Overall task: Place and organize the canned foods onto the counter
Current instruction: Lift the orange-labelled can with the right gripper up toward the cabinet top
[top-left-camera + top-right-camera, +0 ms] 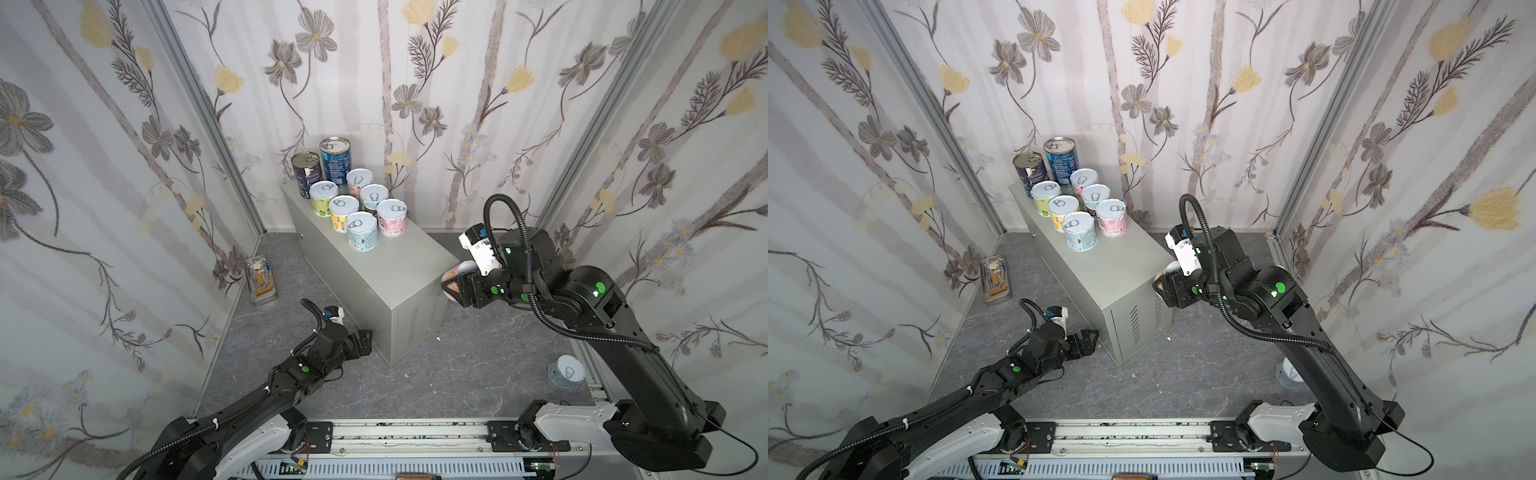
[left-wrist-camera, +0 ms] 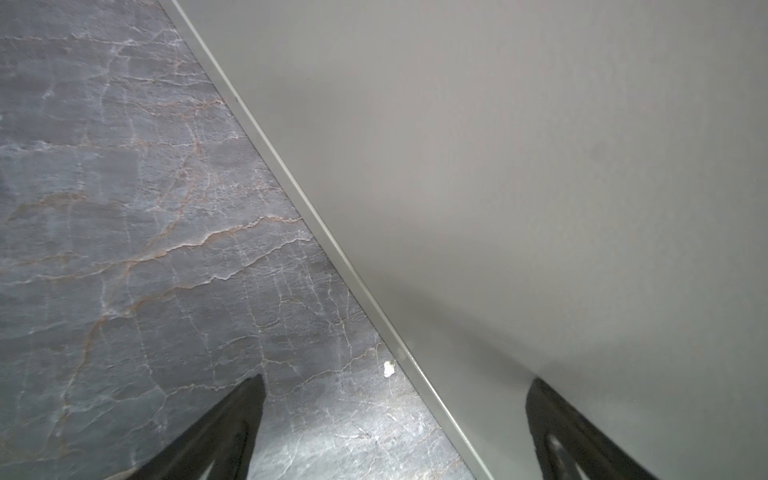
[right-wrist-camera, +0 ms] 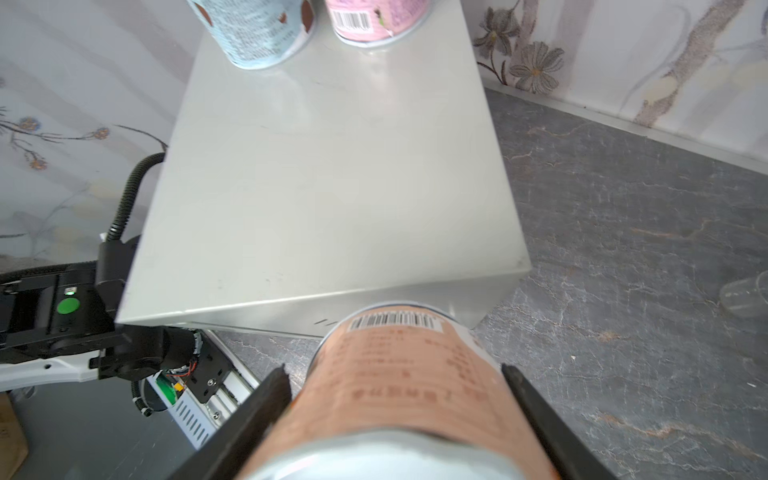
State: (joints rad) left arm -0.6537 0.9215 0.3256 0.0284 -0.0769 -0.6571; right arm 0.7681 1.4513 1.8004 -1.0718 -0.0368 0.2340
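Note:
The counter [image 1: 374,270] is a light grey metal cabinet, and canned foods stand at its far end. Two tall dark blue cans [image 1: 336,160] are at the back, with several short pastel cans [image 1: 362,230] in front of them. My right gripper [image 3: 394,369] is shut on a peach-labelled can [image 3: 407,386], held just off the counter's near right edge [image 1: 453,274]. A pale blue can [image 1: 568,371] stands on the floor at the right. My left gripper [image 1: 363,340] hangs open and empty, low beside the counter's [image 2: 540,166] side wall.
A small metal tray of tools [image 1: 261,280] sits on the dark marbled floor by the left wall. A clear glass cup [image 3: 744,297] lies on the floor to the counter's right. The arm rail [image 1: 395,436] runs along the front. Floral walls close in three sides.

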